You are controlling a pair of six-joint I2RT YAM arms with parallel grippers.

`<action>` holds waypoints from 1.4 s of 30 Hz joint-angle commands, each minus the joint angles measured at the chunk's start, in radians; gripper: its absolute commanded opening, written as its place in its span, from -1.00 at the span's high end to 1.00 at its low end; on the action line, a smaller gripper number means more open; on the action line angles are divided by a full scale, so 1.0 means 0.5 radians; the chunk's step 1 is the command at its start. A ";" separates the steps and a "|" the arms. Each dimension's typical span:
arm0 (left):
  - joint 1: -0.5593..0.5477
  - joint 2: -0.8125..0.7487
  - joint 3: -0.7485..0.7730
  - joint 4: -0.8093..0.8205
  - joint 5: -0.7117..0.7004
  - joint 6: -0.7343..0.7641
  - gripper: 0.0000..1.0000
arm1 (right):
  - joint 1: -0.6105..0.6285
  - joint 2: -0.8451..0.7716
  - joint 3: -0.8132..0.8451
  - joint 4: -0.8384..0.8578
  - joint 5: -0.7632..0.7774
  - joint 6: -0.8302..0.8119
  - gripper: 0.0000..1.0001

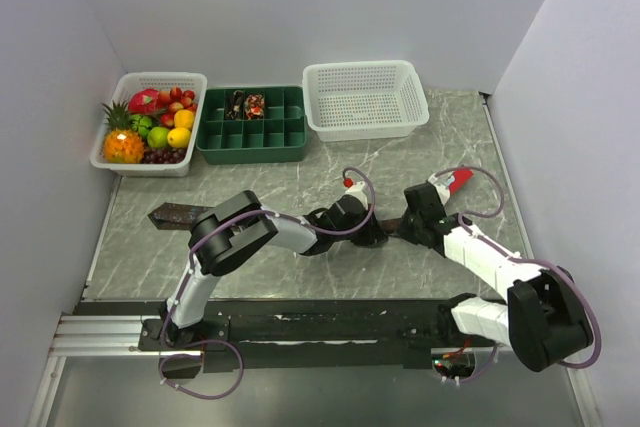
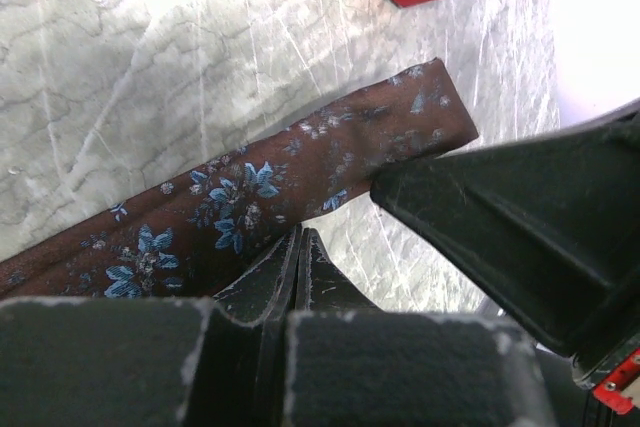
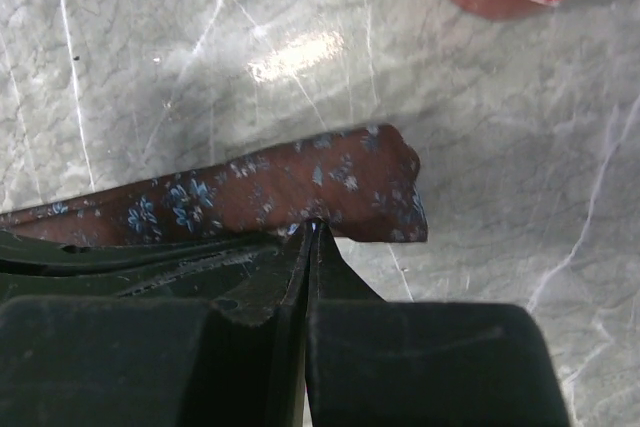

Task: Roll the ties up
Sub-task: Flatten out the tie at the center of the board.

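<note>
**A:** The left gripper (image 2: 300, 239) is sitting clenched. Its two scuffed black fingers are pressing flat against each other, and their tips are touching the near edge of the tie (image 2: 250, 197).

**B:** Is it catching any cloth?

**A:** I am not managing to tell; the tips are meeting right at the fabric's edge. The right gripper (image 3: 315, 232) is doing the same: its fingers are squeezing together and its point is resting on the tie's border, just short of the blunt narrow end.

**B:** Where is the tie lying?

**A:** It is stretching flat across the middle of the table (image 1: 300, 177), a long soft strip of reddish-brown woven cloth that is showing small blue flowers. Its wide pointed end is reaching toward the left edge. The narrow end is lying right of centre, just past the right gripper's fingertips, with its corner rumpling slightly.

**B:** And around it?

**A:** A glossy red bar (image 1: 458, 182) with white lettering is lying toward the right edge, apart from the tie's tip. Three containers are lining the far edge: a white basket of fruit (image 1: 100, 152) at the left corner, a green compartment tray (image 1: 250, 154) beside it and a white mesh basket (image 1: 365, 127) further right. The tray is holding two dark bundles (image 1: 247, 104) in its far compartments, one flecked red. They are looking too small to describe further.
</note>
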State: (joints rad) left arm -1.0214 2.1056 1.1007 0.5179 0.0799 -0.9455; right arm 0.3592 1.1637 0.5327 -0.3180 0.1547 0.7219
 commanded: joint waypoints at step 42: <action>0.027 0.112 0.072 -0.115 -0.098 0.069 0.98 | -0.329 -0.026 -0.170 0.446 -0.147 0.271 1.00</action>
State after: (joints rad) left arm -1.0130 2.1258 1.1282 0.5171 0.0719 -0.9436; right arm 0.2222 1.1847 0.4698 -0.1261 0.0814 0.8112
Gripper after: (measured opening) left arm 0.017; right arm 0.008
